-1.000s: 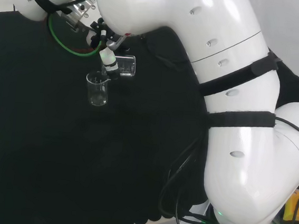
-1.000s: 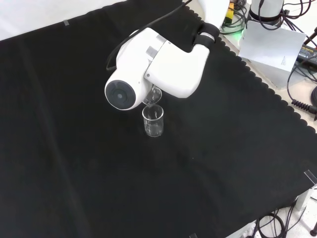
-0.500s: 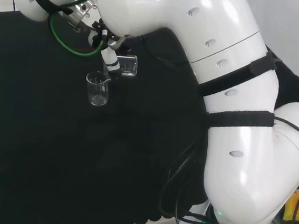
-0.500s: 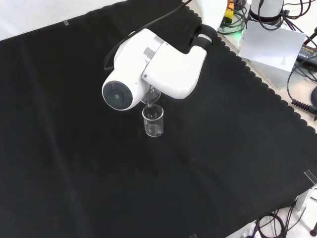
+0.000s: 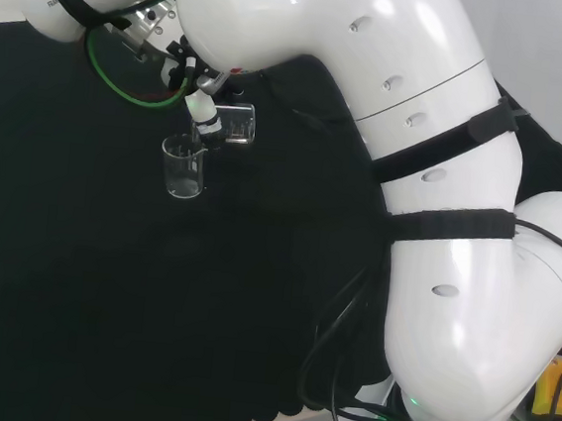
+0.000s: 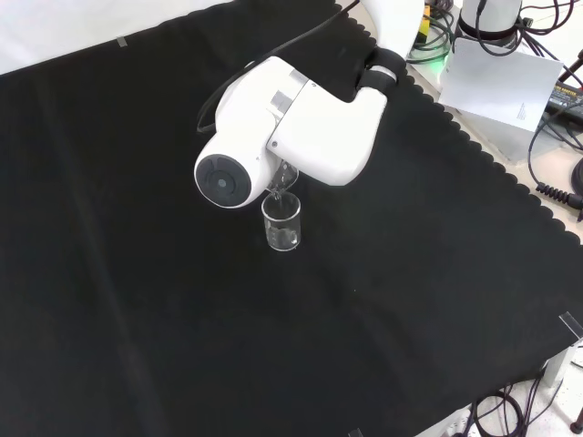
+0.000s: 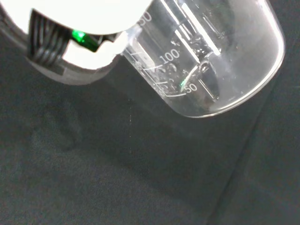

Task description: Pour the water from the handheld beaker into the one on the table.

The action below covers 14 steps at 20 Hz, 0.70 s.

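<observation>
- In the front view we see the arm's big white link (image 6: 291, 132) with its round grey cap covering the hand, so only a sliver of the tipped beaker (image 6: 284, 177) peeks out below it.
- In the head view the hand (image 5: 203, 109) sits in the upper left of the frame, mostly tucked under the white links; we make out one black and white finger lying along the tipped beaker (image 5: 234, 123).
- We cannot tell from any view how the other fingers are set; we take the hand to be closed around the tipped beaker, since the beaker hangs in the air beside that finger.
- The tipped beaker lies nearly on its side in the head view, its mouth toward the left of the frame, just above the rim of the standing beaker (image 5: 182, 168).
- In the wrist view the tipped beaker (image 7: 211, 56) is close and large, with printed marks on its wall; we cannot make out how much water is in it.
- The standing beaker (image 6: 282, 222) is upright on the black cloth (image 6: 137, 300), near the middle of the front view, directly under the tipped one.
- We cannot tell whether a stream of water runs between the two beakers, nor how much the standing one holds.
</observation>
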Each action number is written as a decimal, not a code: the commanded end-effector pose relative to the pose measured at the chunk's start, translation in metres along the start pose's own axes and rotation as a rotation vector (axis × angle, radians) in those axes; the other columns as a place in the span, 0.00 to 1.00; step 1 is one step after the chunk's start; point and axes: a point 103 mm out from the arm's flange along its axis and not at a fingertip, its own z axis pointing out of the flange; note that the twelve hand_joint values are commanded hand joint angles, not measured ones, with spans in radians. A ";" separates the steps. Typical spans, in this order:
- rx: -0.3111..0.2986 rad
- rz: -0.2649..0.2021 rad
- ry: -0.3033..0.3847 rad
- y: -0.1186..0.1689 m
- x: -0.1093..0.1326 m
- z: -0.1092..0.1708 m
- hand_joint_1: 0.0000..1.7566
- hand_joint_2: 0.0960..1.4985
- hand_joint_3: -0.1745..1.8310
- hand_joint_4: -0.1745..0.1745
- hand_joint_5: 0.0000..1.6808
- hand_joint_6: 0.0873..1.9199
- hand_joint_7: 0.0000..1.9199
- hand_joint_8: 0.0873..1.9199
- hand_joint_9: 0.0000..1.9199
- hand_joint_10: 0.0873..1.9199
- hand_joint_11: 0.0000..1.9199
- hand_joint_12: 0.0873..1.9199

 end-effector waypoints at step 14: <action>0.021 0.005 -0.033 -0.005 0.006 -0.007 0.64 0.44 0.40 0.81 0.72 0.38 0.83 0.04 0.81 0.00 0.61 0.42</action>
